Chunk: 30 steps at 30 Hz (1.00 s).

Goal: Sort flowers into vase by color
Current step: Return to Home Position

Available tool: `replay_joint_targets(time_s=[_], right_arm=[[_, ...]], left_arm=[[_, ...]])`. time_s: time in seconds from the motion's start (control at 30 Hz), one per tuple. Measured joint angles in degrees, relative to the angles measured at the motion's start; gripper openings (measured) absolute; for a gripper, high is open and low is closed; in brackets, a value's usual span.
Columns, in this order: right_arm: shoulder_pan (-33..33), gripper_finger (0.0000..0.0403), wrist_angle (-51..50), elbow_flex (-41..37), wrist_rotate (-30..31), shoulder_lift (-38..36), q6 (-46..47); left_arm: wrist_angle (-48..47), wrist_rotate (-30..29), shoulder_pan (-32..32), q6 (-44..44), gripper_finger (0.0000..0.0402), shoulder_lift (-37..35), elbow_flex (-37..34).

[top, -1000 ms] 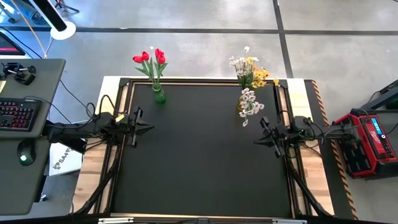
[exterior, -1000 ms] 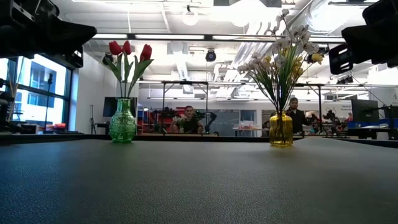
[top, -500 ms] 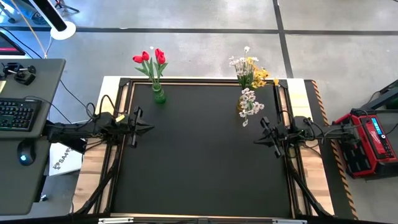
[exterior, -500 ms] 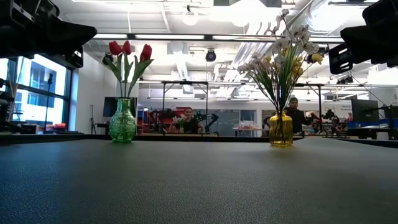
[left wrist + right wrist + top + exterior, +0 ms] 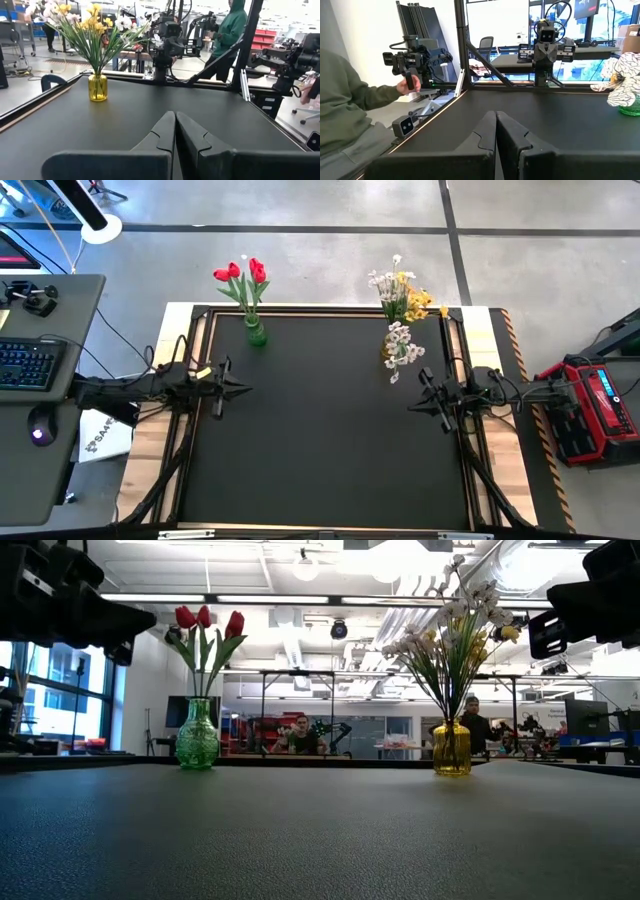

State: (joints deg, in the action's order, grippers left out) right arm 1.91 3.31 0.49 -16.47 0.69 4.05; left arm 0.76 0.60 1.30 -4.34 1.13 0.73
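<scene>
jaws of the left gripper (image 5: 175,122) are pressing together with no gap showing and nothing between them; jaws of the right gripper (image 5: 495,122) are doing the same, closed on nothing. in the high view the left gripper (image 5: 243,388) is hanging over the left edge of the black-surfaced wooden-framed table (image 5: 320,450) and pointing inward. the right gripper (image 5: 411,407) is hanging over the right edge and pointing back at it, the two well apart.

three long-stemmed red tulips (image 5: 243,273) are standing upright in the small green glass vase (image 5: 256,335), which is resting near the far edge of the table on the left arm's side. the sprays of small white blossoms (image 5: 401,348) and the yellow spray (image 5: 416,302) are sitting together in the squat yellow glass vase (image 5: 451,750), near the far edge on the right arm's side and just beyond the right gripper. in the low view both vases are standing level and well apart, stems fanning out above the yellow one. no flower is lying on the table surface.

beyond the table, a person in a green hooded top (image 5: 231,27) is standing in the left wrist view. a grey-green sleeve (image 5: 350,97) is showing close by in the right wrist view, its hand (image 5: 406,86) gripping a dark device.
</scene>
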Motion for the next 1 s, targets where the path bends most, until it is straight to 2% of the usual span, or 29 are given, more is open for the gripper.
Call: replay_joint_targets(time_s=[0.53,1.0], right_arm=[[0.00,0.0000,0.00,0.00,0.02,0.00,0.00],[0.00,0.0000,0.00,0.00,0.03,0.00,-0.02]], left_arm=[[-0.06,0.02,-0.02,0.00,0.0000,0.00,0.00],[-0.06,0.09,-2.97,0.00,0.0000,0.00,0.00]])
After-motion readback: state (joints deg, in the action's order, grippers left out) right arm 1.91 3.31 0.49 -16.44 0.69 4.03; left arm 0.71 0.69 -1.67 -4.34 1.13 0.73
